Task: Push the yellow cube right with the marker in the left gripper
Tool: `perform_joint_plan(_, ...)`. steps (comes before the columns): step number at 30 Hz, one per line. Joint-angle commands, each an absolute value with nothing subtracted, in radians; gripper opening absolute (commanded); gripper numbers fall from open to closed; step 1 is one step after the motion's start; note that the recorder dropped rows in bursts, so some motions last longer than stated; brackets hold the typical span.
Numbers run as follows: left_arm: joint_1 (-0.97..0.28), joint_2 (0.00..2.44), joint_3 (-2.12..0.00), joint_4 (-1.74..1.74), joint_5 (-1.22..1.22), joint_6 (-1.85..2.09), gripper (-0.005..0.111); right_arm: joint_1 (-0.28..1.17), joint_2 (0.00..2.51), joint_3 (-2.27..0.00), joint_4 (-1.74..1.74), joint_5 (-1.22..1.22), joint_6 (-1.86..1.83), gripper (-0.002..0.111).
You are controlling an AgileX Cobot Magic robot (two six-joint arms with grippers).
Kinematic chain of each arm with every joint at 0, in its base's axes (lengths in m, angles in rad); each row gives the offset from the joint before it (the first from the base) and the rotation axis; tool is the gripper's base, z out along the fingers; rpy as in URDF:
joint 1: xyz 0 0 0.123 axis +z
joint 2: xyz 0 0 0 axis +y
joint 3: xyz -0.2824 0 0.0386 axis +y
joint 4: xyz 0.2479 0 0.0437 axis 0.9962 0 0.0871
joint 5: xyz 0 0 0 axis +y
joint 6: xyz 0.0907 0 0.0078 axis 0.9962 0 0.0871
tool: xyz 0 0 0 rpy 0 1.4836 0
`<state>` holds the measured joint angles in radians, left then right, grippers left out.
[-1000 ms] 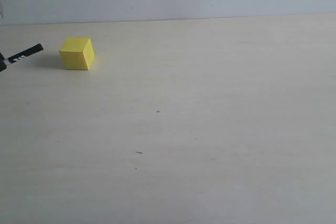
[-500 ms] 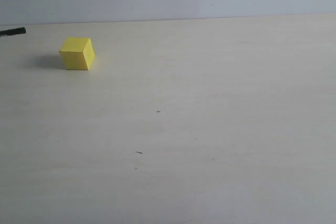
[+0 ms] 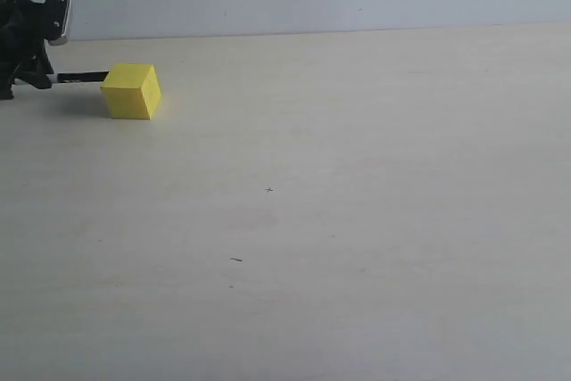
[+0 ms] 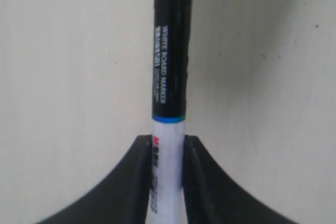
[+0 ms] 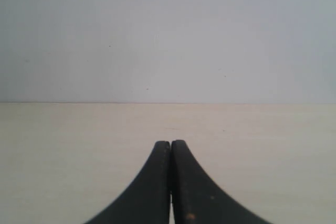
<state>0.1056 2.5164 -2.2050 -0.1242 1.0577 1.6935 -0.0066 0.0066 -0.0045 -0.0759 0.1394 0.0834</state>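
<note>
The left pincer (image 4: 168,141), a pair of black curved fingers at the tip of a dark arm with black cables, pinches a slim marker (image 4: 169,51) by its white printed barrel. The black cap, ringed in blue where it joins the barrel, sticks straight out ahead of the fingertips. The marker lies close to level, just above the pale beige matte worktop (image 3: 357,220).

The small bright yellow cube (image 3: 132,91) with matte faces sits directly ahead of the left pincer, at the far end of the marker. The cap's tip reaches the cube face turned toward the pincer. Whether tip and face truly touch or stand a hair apart cannot be told. The cube rests flat on the worktop.

The right pincer (image 5: 170,143), black and ridged along its inner edges, has its fingers pressed together with nothing between them. It sits well above bare worktop, pointing toward a plain light grey wall (image 5: 168,35).
</note>
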Motion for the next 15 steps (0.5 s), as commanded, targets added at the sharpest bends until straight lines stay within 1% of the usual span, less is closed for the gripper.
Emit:
perform_joint_plan(1,0.14,2.516,-2.212,-0.131,1.092,1.716,0.0,-0.006,0.0,0.0,-0.079,0.134,0.083,0.0)
perform_joint_plan(4,0.159,2.516,-2.209,-0.12,1.16,1.734,0.0,-0.006,0.0,0.0,-0.079,0.134,0.083,0.0)
perform_joint_plan(7,0.17,2.52,-2.209,-0.121,1.17,1.736,0.0,-0.006,0.0,0.0,-0.079,0.134,0.083,0.0)
perform_joint_plan(15,0.146,2.522,-2.209,-0.144,1.166,1.749,0.0,-0.006,0.0,0.0,-0.079,0.134,0.083,0.0)
